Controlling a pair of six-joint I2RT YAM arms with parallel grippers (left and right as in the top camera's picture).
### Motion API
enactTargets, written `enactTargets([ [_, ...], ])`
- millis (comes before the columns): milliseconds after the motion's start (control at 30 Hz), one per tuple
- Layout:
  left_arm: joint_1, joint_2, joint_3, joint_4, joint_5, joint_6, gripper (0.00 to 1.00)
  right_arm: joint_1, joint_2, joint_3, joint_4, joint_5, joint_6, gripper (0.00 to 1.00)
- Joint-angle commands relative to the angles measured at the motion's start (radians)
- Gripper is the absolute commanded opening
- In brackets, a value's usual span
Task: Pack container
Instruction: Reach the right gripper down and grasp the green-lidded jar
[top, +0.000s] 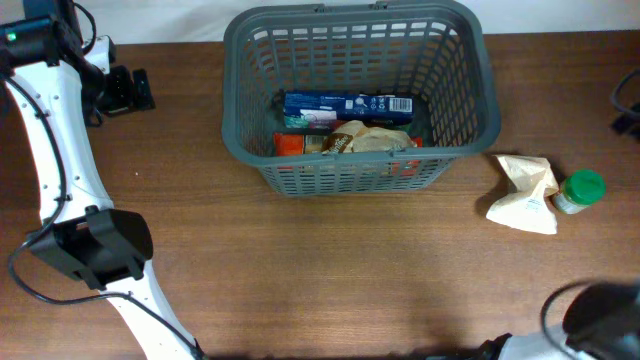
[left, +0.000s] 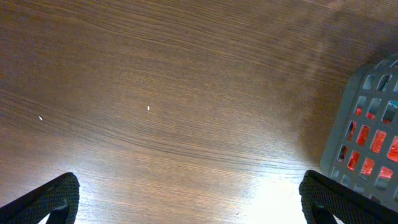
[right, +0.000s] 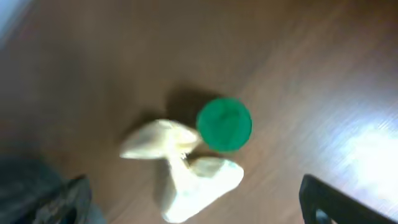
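Note:
The dark grey slotted basket (top: 360, 95) stands at the back middle of the table and holds a blue box (top: 345, 105), a red pack (top: 290, 143) and a crumpled tan bag (top: 378, 138). A corner of the basket shows in the left wrist view (left: 367, 134). A cream paper pouch (top: 524, 193) and a green-capped jar (top: 580, 190) lie on the table right of the basket; both show in the right wrist view, pouch (right: 186, 171) and jar cap (right: 224, 124). My left gripper (left: 189, 202) is open over bare wood. My right gripper (right: 199, 199) is open above the pouch, empty.
The left arm's white links run down the left side of the table (top: 60, 170). My black left gripper is at the back left. The right arm's elbow shows at the bottom right corner (top: 600, 315).

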Motion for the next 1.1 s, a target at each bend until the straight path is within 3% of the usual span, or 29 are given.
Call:
enactTargets([
  [0, 0.002, -0.003, -0.003, -0.001, 0.014, -0.013, 0.99, -0.014, 0.028, -0.169, 0.101, 0.019, 0.049, 0.99],
  [267, 0.002, -0.003, -0.003, -0.001, 0.014, -0.013, 0.99, -0.016, 0.039, -0.252, 0.216, 0.021, 0.049, 0.99],
  [1067, 0.002, -0.003, -0.003, -0.001, 0.014, -0.013, 0.99, -0.016, 0.304, -0.254, 0.256, 0.073, 0.093, 0.99],
])
